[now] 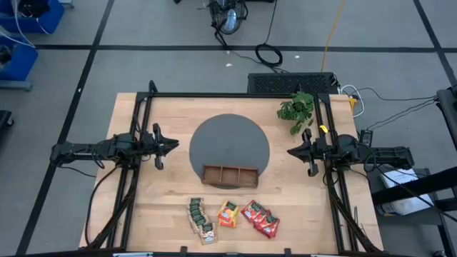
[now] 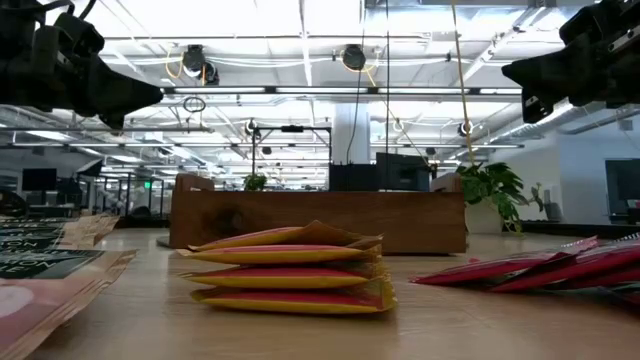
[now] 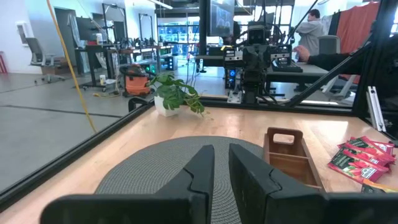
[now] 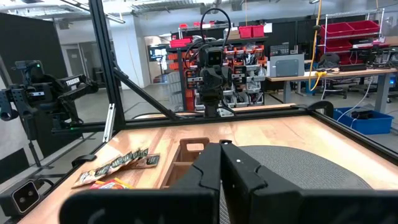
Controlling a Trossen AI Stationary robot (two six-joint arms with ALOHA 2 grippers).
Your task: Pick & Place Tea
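high: left gripper (image 1: pixel 173 145) and right gripper (image 1: pixel 290 151) hang apart, holding nothing; tea (image 1: pixel 233 217) piled near wooden tray (image 1: pixel 229 175) | low: sachets overlap, a pinch may lift two | left wrist: fingers (image 3: pixel 208 167) slightly parted | right wrist: fingers (image 4: pixel 208 169) closed, must open first

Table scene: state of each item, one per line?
Left hand: held over the table's left side, empty, fingers slightly apart.
Right hand: held over the right side, empty, shut.
Wooden tray: on the grey mat, compartments empty.
Green sachets: loose pile near the front edge.
Orange-yellow sachets: stacked.
Red sachets: fanned pile.
Plant: upright.
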